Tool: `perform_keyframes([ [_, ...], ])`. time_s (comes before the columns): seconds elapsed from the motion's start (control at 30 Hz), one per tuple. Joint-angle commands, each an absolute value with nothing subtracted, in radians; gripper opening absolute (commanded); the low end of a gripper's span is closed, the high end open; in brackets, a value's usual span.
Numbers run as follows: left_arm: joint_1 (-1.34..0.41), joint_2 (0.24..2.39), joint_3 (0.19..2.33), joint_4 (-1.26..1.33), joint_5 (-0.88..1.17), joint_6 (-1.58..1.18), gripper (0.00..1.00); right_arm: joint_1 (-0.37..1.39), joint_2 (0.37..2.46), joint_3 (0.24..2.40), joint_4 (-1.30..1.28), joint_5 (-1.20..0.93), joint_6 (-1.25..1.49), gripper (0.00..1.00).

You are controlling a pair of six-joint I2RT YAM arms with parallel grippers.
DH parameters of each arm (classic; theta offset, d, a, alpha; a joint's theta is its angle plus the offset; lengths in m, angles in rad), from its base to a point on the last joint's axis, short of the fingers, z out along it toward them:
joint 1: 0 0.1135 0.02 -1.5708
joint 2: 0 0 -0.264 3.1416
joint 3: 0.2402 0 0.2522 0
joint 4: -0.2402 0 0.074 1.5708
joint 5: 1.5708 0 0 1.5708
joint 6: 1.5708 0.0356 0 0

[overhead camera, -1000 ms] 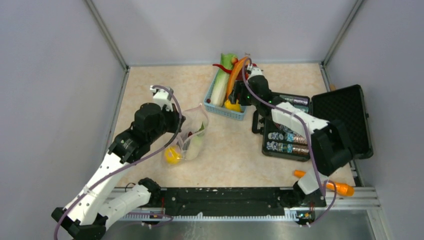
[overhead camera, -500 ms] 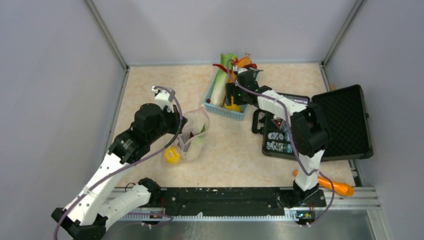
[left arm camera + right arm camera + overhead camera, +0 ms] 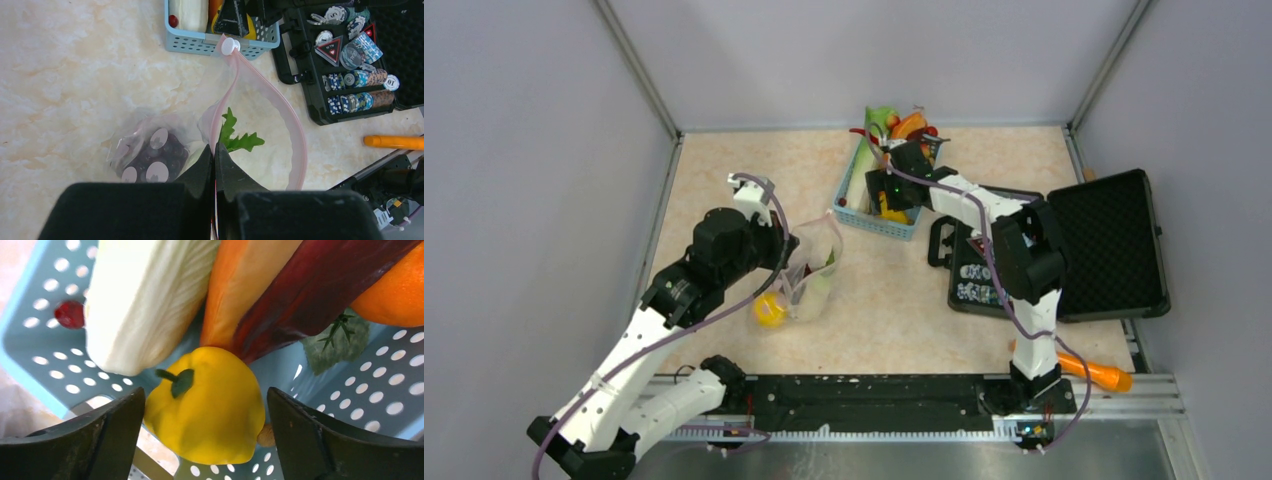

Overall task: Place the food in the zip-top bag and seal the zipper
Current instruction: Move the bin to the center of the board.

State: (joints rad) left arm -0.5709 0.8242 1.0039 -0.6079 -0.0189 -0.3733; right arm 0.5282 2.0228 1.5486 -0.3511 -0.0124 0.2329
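Blue basket near open case, perhaps holding chips.

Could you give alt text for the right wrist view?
An open right claw has a finger on each side of a yellow bell pepper lying in a blue perforated basket, beside a white cabbage stalk, a long orange piece, a dark red chili and an orange.
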Motion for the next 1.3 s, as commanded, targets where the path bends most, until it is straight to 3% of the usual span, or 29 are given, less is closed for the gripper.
perform_keyframes([
  [0.0, -0.57, 0.816, 0.996, -0.586, -0.014, -0.385, 0.0, 0.522, 1.982, 1.525, -0.393, 0.005, 0.168, 0.93],
  [0.2, -0.57, 0.825, 1.0, -0.581, -0.005, -0.387, 0.0, 0.522, 1.997, 1.596, -0.506, -0.055, 0.111, 0.94],
  [0.3, -0.569, 0.828, 0.999, -0.581, -0.006, -0.386, 0.0, 0.522, 2.0, 1.584, -0.499, -0.033, 0.125, 0.9],
  [0.63, -0.569, 0.827, 0.997, -0.581, -0.005, -0.387, 0.0, 0.528, 1.926, 1.5, -0.495, -0.099, 0.136, 0.55],
  [0.7, -0.571, 0.829, 0.997, -0.578, -0.005, -0.388, 0.0, 0.531, 1.881, 1.448, -0.468, -0.182, 0.125, 0.42],
  [1.03, -0.57, 0.834, 0.992, -0.583, -0.005, -0.383, 0.0, 0.566, 1.686, 1.178, -0.515, -0.292, 0.082, 0.38],
  [1.27, -0.569, 0.843, 0.993, -0.572, -0.005, -0.38, 0.0, 0.591, 1.436, 1.043, -0.335, -0.232, 0.144, 0.37],
])
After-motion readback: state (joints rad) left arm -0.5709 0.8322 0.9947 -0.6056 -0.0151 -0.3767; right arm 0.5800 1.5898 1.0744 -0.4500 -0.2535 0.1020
